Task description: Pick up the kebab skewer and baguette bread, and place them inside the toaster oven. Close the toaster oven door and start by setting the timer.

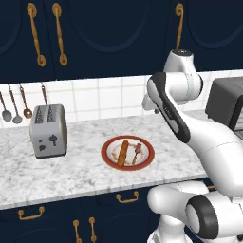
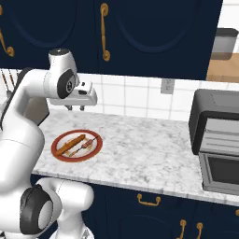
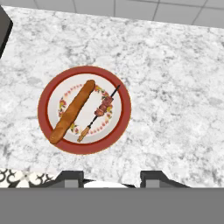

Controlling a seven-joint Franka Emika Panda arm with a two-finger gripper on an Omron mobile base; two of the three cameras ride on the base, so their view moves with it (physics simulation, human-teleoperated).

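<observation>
A red-rimmed plate (image 1: 107,154) (image 2: 56,149) (image 3: 43,109) on the marble counter holds the golden baguette bread (image 1: 123,153) (image 2: 70,144) (image 3: 73,110). The thin kebab skewer (image 1: 137,151) (image 2: 85,146) (image 3: 100,111) lies beside it. My gripper (image 2: 74,108) (image 3: 111,179) hovers well above the plate, a little in front of it, open with nothing between its fingers. The dark grey toaster oven (image 1: 228,102) (image 2: 217,135) stands at the counter's right end. Its door (image 2: 221,172) appears dropped open at the front.
A silver two-slot toaster (image 1: 48,130) stands on the counter left of the plate. Spoons (image 1: 14,107) hang on the tiled wall behind it. Navy cabinets hang above the counter, and a wall outlet (image 2: 166,86) sits between plate and oven. Bare marble lies between plate and oven.
</observation>
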